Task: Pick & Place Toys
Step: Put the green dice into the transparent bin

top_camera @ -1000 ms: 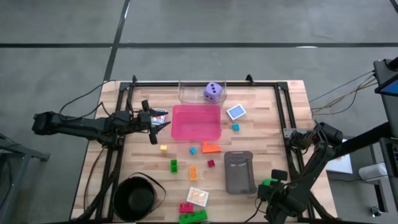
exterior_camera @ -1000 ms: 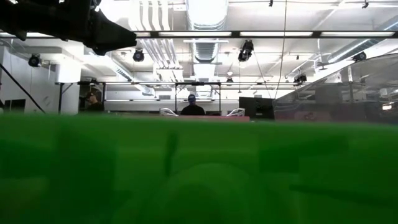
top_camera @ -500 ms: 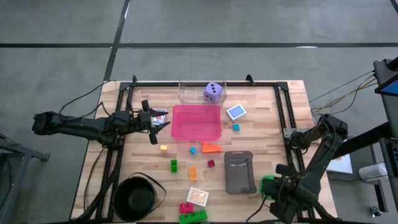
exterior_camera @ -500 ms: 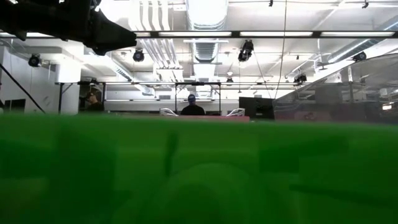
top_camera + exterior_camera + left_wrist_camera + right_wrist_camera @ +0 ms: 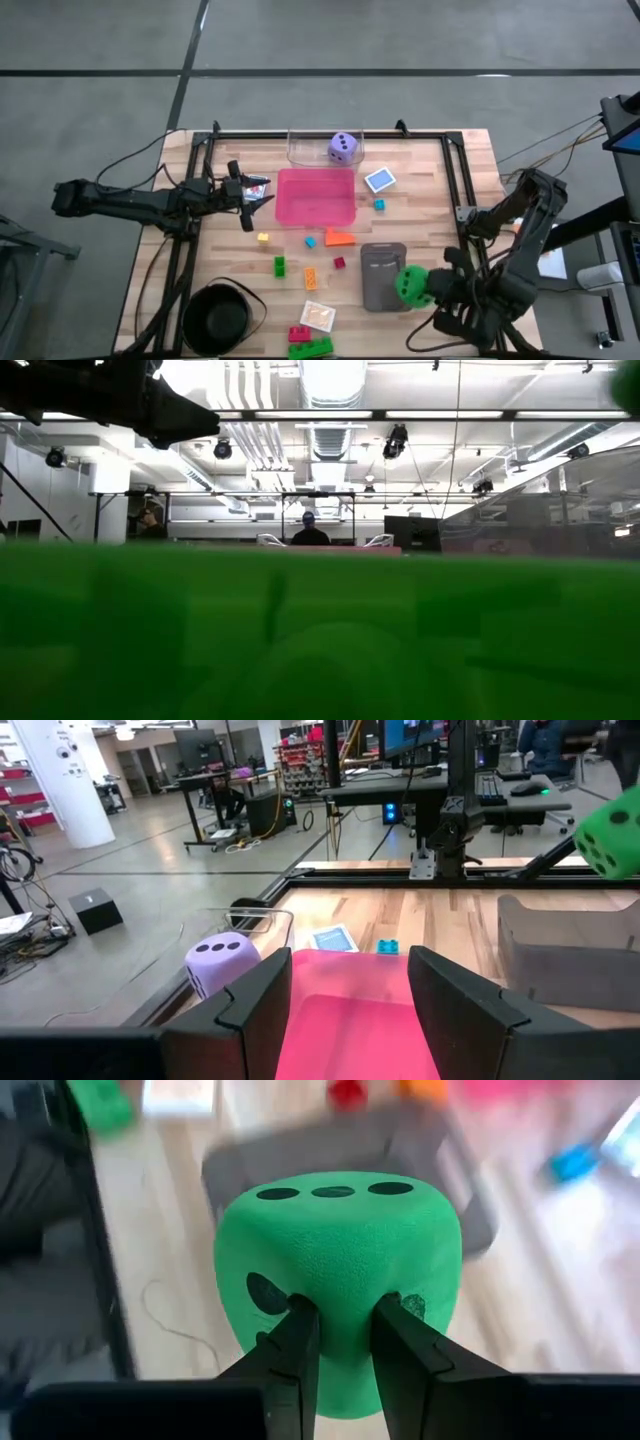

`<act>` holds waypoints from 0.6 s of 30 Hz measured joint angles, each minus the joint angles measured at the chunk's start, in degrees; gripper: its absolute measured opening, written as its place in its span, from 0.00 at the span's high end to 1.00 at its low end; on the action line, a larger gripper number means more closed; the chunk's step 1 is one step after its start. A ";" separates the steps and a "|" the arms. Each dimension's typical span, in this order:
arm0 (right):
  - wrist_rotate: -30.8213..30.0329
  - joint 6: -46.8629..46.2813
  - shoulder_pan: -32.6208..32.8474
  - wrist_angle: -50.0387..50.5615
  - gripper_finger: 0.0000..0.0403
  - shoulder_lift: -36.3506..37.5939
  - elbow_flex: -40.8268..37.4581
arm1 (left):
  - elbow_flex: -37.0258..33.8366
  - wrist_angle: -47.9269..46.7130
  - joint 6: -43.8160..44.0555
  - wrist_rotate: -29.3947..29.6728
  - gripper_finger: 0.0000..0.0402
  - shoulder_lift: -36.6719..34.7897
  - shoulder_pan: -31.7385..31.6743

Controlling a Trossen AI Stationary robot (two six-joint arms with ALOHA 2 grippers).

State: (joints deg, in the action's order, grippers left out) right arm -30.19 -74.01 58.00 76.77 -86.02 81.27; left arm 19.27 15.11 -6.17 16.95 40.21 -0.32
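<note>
My right gripper (image 5: 422,290) is shut on the green die (image 5: 410,284), which is up in the air beside the grey tray (image 5: 384,275) at the near right; the die also shows in the left wrist view (image 5: 610,832). My left gripper (image 5: 262,200) is open and empty at the pink tray's (image 5: 316,196) left edge. The purple die (image 5: 343,148) sits in the clear tray (image 5: 300,147) at the back. Small bricks and cards lie between the trays and along the near edge. My right gripper pinches the green die's near face (image 5: 345,1342) between its two fingers (image 5: 295,1345), whose tips dent the soft surface. The die is lifted clear, over the grey tray's right edge.
A black round bowl (image 5: 222,316) stands near left. A blue card (image 5: 379,180) lies right of the pink tray, an orange card (image 5: 317,316) and green and red bricks (image 5: 308,345) at the near edge. A blurred green brick fills the lower half of the low view (image 5: 320,640).
My right gripper has risen from the table's near right corner and gone toward the grey tray, carrying the green die lifted clear. My left gripper has kept still.
</note>
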 joint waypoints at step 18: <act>-33.93 22.89 -9.42 -12.53 0.82 13.10 -13.73 | 0.00 0.22 0.02 -0.01 0.49 0.00 0.00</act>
State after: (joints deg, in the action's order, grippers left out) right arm -64.12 -51.13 48.57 64.24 -72.92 67.54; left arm 19.27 15.34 -6.15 16.94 40.21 -0.32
